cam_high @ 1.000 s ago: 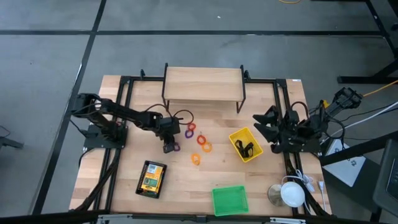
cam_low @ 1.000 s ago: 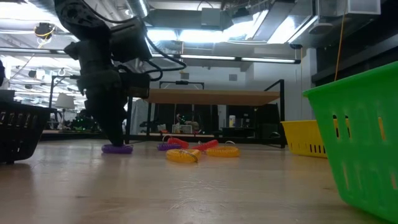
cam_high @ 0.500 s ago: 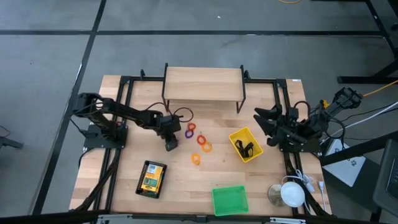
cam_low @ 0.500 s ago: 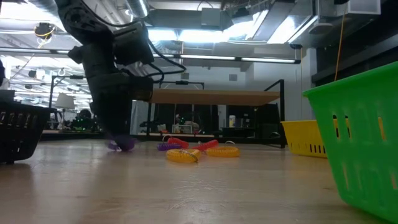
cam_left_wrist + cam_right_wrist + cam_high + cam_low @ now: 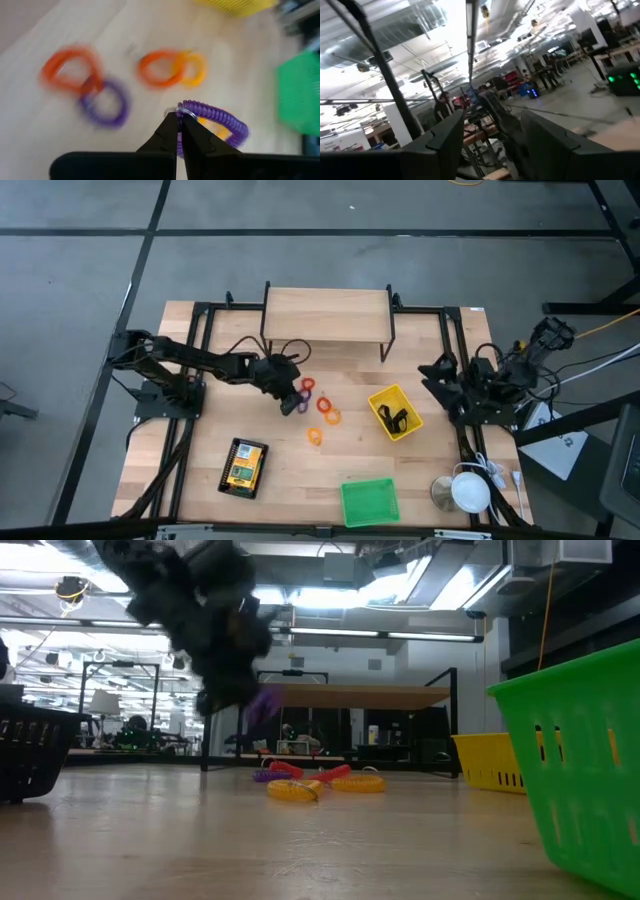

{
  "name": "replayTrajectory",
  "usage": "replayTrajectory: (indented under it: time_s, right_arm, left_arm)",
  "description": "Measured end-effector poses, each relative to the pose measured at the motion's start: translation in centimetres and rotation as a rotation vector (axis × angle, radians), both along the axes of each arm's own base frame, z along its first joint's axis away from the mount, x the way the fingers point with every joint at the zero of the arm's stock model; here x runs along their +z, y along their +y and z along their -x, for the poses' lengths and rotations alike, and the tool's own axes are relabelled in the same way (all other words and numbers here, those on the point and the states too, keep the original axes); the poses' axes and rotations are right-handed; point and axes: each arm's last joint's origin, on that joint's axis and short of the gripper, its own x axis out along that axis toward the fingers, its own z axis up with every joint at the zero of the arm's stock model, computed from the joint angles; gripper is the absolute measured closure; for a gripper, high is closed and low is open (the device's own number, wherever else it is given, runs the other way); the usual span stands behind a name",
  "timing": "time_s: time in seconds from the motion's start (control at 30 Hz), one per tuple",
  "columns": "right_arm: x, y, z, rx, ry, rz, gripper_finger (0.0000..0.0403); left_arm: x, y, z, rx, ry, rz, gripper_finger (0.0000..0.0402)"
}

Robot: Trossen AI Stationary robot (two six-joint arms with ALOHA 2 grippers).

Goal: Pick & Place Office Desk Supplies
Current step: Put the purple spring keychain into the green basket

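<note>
Now the left gripper [image 5: 179,131] is clenched on a purple ring [image 5: 216,119] and has lifted it off the table: a second ago its fingers stood down at that ring on the wood at centre-left of the high view, and half a second ago they were closing on it. In the left wrist view the two dark fingertips meet on the coil's near edge, and the ring hangs out beyond them. In the high view the left gripper [image 5: 290,402] has shifted rightward, toward the other rings [image 5: 318,404] near the middle of the frame. In the low view the arm is a blur at upper left, with the purple ring [image 5: 262,703] clear of the wood (so the lift is under way, not just a pinch). The pick step looks done and a carry has begun. Where it should go is a judgement only: the yellow bin [image 5: 395,412], right of centre, already holds black clips [image 5: 396,419], while the green bin [image 5: 369,501], at the bottom centre, looks empty. The grip is thin, on one edge of a springy coil, so it could slip. A second purple ring [image 5: 105,102], the orange and red ones, and the black basket with a yellow package at lower left lie untouched. The right gripper [image 5: 436,376] waits spread open at the table's right edge, holding nothing.
</note>
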Motion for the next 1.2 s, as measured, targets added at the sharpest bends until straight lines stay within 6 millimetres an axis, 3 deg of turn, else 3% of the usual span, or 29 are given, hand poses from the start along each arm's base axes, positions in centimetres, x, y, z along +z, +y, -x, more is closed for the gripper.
replayTrajectory:
  time_s: [0.3,0.57,0.83,1.2]
  right_arm:
    - [-5.0,-0.7,1.9,0.012,0.017,-0.018,0.0204]
    - [-10.1,-1.0,2.7,0.047,0.042,-0.151,0.0204]
    - [-11.3,-1.7,3.7,-0.024,0.032,-0.106,0.0204]
    - [-11.2,-1.3,3.9,0.054,0.011,-0.062,0.0204]
  left_arm:
    - [5.1,-2.2,-5.2,-0.152,-0.173,-0.099,0.0395]
    - [6.3,-2.9,-10.9,-0.260,-0.244,-0.106,0.0396]
    - [6.4,-6.4,-15.5,-0.471,-0.317,-0.034,0.0397]
    - [5.3,-11.0,-18.5,-0.616,-0.346,-0.016,0.0398]
